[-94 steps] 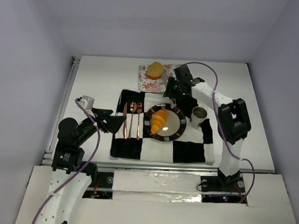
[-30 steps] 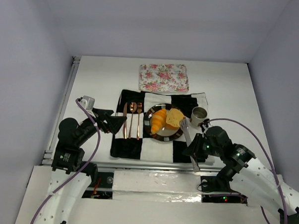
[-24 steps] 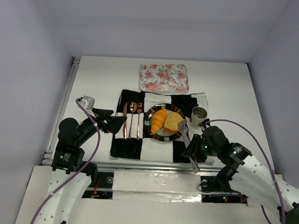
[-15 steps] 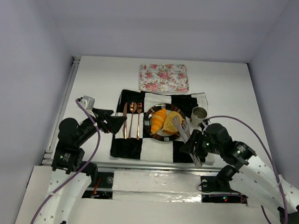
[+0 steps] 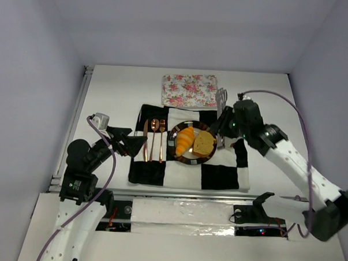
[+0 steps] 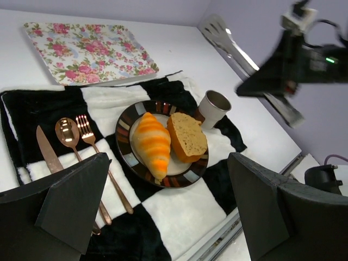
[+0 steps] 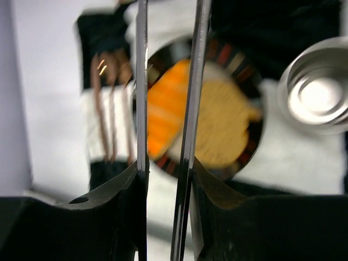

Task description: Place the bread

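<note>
Right wrist view is motion-blurred: the right gripper (image 7: 166, 187) is clamped on the tongs (image 7: 141, 81), whose thin blades stand slightly apart with nothing between them. They hide strips of the croissant (image 7: 163, 114), which touches the bread slice (image 7: 223, 125) on the plate (image 7: 231, 58) at frame centre. In the top view, the left gripper (image 5: 136, 143) at left stands spread wide.

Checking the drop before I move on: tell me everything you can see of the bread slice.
The bread slice is a round, thick cut with a tan, porous crumb and a darker brown crust. It lies cut face up on the right half of the striped-rim plate, close against the croissant on its left. It looks whole. Nothing grips it, and the tongs are clear of it.
</note>
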### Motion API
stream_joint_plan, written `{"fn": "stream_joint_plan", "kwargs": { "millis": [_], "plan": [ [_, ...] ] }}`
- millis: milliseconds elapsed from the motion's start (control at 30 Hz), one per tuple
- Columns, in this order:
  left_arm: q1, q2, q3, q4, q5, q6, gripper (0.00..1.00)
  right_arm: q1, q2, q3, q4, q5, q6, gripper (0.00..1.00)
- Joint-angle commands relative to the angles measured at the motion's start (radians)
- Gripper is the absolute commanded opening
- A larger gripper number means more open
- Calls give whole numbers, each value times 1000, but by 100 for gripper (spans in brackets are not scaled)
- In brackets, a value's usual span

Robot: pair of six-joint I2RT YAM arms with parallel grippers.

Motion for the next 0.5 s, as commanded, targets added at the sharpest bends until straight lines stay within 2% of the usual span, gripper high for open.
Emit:
{"fn": "stream_joint_plan", "kwargs": {
  "millis": [0,67,100,233,333,467],
  "plan": [
    [5,-24,-12,54,13,4,90,-225,112,80,112,57,-131,38],
    [5,-32,-14,55,13,2,90,-337,202,121,135,17,-145,38],
    [-4,-35,-14,55,13,4,90,-441,236,138,149,-3,-149,38],
    [-4,-47,-16,60,21,2,90,-623,421,219,151,-29,-163,37],
    [-13,-50,-17,64,27,2,90,-704,588,287,125,6,-213,37],
    [-22,-56,-17,63,26,2,90,-726,671,319,109,64,-299,37]
  ]
}}
